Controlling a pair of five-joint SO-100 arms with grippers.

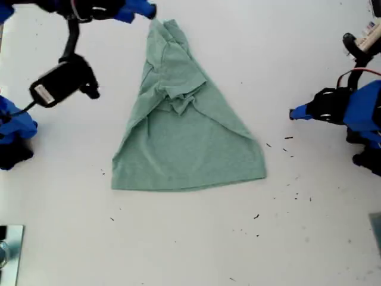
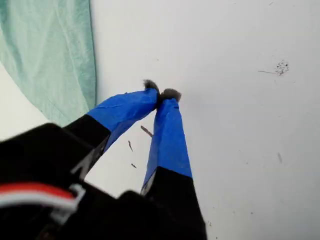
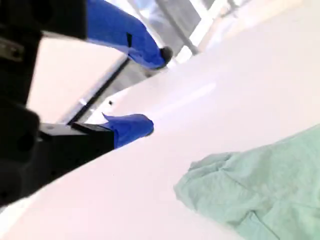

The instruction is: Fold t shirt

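First gripper: my first gripper (image 2: 161,95) is sitting at the exterior view's right (image 1: 293,114), pointing toward the shirt, its blue-taped jaws pressed tip to tip with nothing between them, low over bare table.
Second gripper: my second gripper (image 3: 155,87) is reaching in from the exterior view's upper left (image 1: 152,12), jaws spread apart and holding nothing, tips just beside the shirt's narrow top end.
Shirt: the shirt (image 1: 181,119) is lying flat mid-table (image 1: 190,238), folded into a rough triangle, wide edge toward the exterior view's bottom, a bunched sleeve near its middle.
Hard to make out: both arms are running off the exterior view's edges; whether the second gripper's tip is touching the cloth cannot be told; the second wrist view is blurred.
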